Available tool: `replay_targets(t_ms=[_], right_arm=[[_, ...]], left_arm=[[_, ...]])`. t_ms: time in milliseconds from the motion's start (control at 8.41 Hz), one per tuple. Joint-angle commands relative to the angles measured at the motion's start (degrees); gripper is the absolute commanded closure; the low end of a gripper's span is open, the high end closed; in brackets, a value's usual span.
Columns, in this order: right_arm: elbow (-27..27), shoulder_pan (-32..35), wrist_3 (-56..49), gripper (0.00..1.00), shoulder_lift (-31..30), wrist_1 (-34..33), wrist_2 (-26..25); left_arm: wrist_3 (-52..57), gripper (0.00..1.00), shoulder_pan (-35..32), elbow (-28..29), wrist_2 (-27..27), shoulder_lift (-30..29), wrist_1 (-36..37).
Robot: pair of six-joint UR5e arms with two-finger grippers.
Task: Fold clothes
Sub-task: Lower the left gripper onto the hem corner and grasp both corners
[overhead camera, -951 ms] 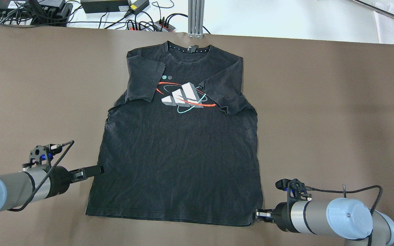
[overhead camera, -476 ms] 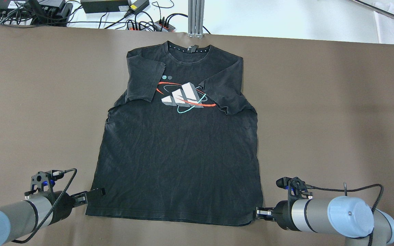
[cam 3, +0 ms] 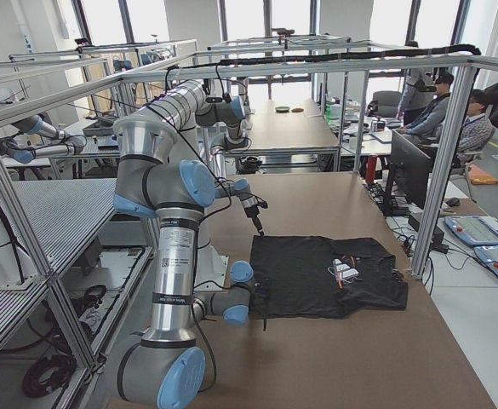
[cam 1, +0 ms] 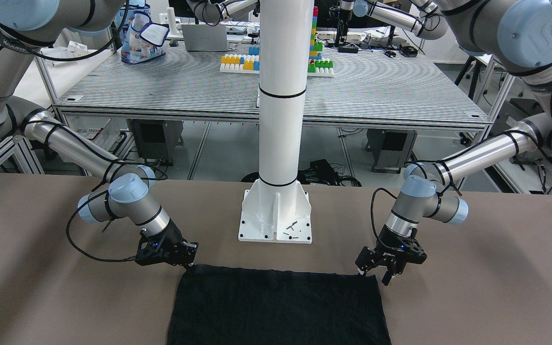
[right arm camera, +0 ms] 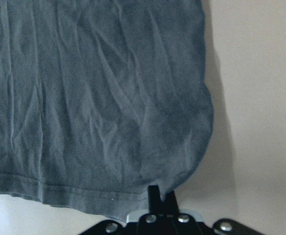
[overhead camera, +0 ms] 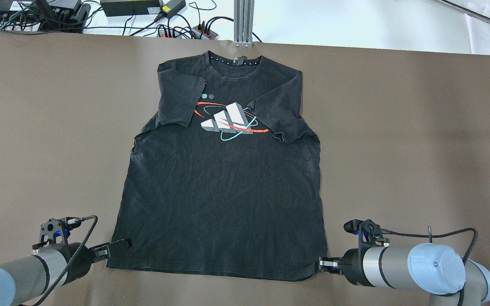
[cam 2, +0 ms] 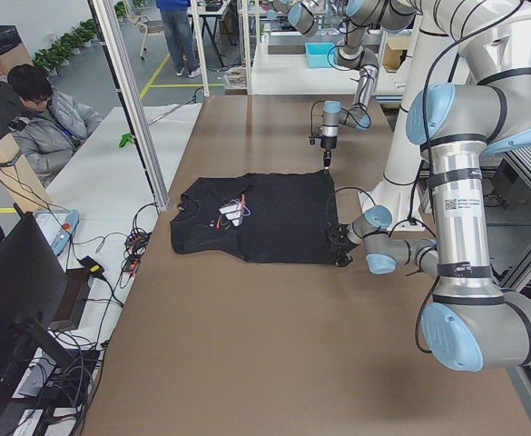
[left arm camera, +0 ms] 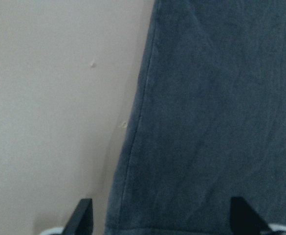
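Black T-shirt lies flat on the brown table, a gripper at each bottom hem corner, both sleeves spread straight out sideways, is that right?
Not quite: both sleeves are folded inward over the chest of the black T-shirt, as the overhead exterior view shows. Otherwise right: it lies flat on the brown table, left gripper and right gripper at its bottom hem corners.

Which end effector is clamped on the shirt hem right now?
The right end effector: its fingers are pinched shut on the T-shirt at its hem corner. The left end effector has its fingers wide open at the other corner.
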Motion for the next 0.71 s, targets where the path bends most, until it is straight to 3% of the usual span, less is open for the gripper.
replay_targets(t_ms=[0, 119, 238, 476, 595], right_arm=[[0.00, 0.10, -0.01, 1.00, 0.00, 0.00, 0.01], [0.00, 0.10, -0.01, 1.00, 0.00, 0.00, 0.01], [0.00, 0.01, -0.01, 1.00, 0.09, 0.00, 0.01], [0.00, 0.01, -0.01, 1.00, 0.61, 0.00, -0.08], [0.00, 0.10, -0.01, 1.00, 0.62, 0.00, -0.08]], left_arm=[[-0.01, 0.00, 1.68, 1.12, 1.77, -0.08, 0.02], [-0.01, 0.01, 1.95, 1.82, 2.64, -0.25, 0.02], [-0.01, 0.24, 1.95, 1.82, 2.65, -0.25, 0.02], [-0.01, 0.99, 2.48, 1.56, 3.18, -0.25, 0.02], [-0.01, 1.00, 2.65, 1.47, 3.53, -0.34, 0.02]])
